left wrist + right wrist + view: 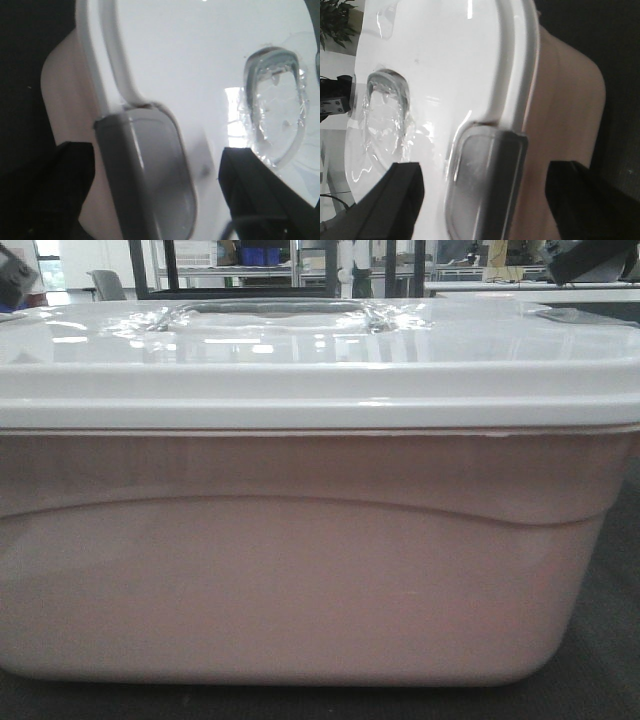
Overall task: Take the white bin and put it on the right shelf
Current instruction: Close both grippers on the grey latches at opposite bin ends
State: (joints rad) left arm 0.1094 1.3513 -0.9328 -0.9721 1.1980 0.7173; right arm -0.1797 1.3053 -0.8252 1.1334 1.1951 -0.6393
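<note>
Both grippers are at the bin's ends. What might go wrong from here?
The left gripper and right gripper each straddle a grey latch on the white bin; clamping there might pop it, lifting only the lid. The lid is glossy and the walls smooth, so fingers may slip.

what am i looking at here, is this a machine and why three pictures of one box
It is a two-armed robot with three cameras. The front view looks straight at the side of a white bin sitting on a dark surface, very close. The other two cameras ride on the wrists and look down on its lid. Each shows dark fingers spread either side of a grey latch at one end: left gripper, right gripper. Both look open, holding nothing yet.
</note>
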